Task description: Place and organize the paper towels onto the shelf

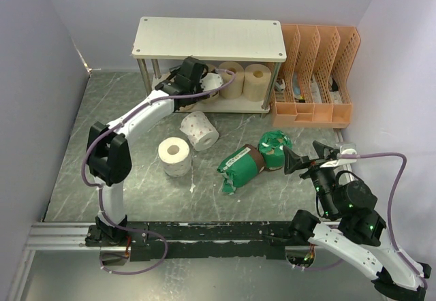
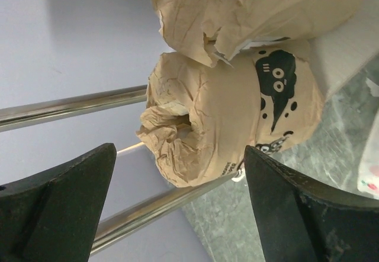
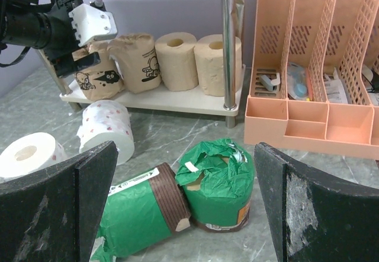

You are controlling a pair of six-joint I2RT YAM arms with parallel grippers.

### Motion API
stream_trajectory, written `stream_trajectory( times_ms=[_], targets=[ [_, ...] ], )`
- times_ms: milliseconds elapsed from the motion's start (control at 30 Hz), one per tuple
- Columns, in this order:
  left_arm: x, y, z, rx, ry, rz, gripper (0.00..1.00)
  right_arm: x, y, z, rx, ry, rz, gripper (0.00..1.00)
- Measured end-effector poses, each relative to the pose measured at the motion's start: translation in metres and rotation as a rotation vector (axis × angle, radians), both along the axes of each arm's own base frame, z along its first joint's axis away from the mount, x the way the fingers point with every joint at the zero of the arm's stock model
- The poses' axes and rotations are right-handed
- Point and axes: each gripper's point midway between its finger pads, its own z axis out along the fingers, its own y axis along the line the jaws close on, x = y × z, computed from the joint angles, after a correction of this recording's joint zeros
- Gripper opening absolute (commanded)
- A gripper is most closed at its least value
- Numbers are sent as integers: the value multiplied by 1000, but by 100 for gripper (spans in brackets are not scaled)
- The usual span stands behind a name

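The left gripper (image 1: 203, 77) reaches in at the left end of the shelf (image 1: 208, 39), at its lower tier, with its jaws spread wide and nothing in them. In its wrist view the printed brown roll (image 2: 237, 120) sits just ahead of the two black fingers (image 2: 65, 203), in the gap between them and clear of both. A second brown roll (image 2: 254, 7) presses against it. From the right wrist view, these two stand at the left of the lower board (image 3: 177, 99), and two plain tan rolls (image 3: 177, 60) stand beside them to the right. The right gripper (image 1: 308, 154) hangs equally wide open and empty, high over the table, facing the two green-wrapped rolls (image 3: 219, 185). Those rolls lie touching each other on the tabletop just ahead of it. Two white rolls (image 1: 199, 129) rest on the table in front of the shelf, near each other: one lies on its side and the other shows its core upward. The table (image 1: 136, 110) is dark grey-green with pale marble veining. An orange perforated file rack (image 1: 313, 114) stands against the right end of the shelf. Plain pale walls (image 1: 41, 76) close in the back and sides, and a metal rail (image 1: 61, 236) runs along the near edge.
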Motion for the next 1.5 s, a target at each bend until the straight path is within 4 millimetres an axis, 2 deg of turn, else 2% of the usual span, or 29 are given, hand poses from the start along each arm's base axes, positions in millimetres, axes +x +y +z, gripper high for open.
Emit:
stream_trajectory(
  times_ms=[133,233,333,467,600,700,800,900,1000,1133,1267,1333,1433,1500],
  targets=[
    [-16,-6,3,-35,79,-16,100,-1,-1,1,6,-4,0,100],
    [-42,-12,6,-63,158,-61,100,-1,-2,2,13,-9,0,100],
    [-84,-17,19,-108,258,-143,100,-1,-2,2,13,-9,1,100],
    [-153,-17,56,-221,363,-308,99,-1,-1,2,10,-6,0,100],
    [-229,2,90,-329,417,-443,98,5,7,-4,-26,22,0,100],
    [-266,28,116,-419,372,-449,98,11,18,-14,-78,59,9,100],
    [-280,65,146,-545,259,-346,98,17,32,-25,-136,97,28,100],
    [-291,103,157,-692,158,-194,98,22,49,-35,-208,144,70,100],
    [-303,125,145,-804,120,-83,98,30,72,-43,-308,203,125,100],
    [-312,149,109,-951,76,95,98,49,112,-40,-437,271,181,100],
    [-318,165,92,-1067,-7,219,98,61,163,-33,-479,270,300,100],
    [-318,172,89,-1109,-57,264,99,53,191,-29,-471,219,406,100],
    [-316,177,86,-1142,-85,293,98,23,237,-24,-486,110,593,100],
    [-312,178,86,-1156,-87,303,98,9,267,-29,-535,58,685,99]
  ],
)
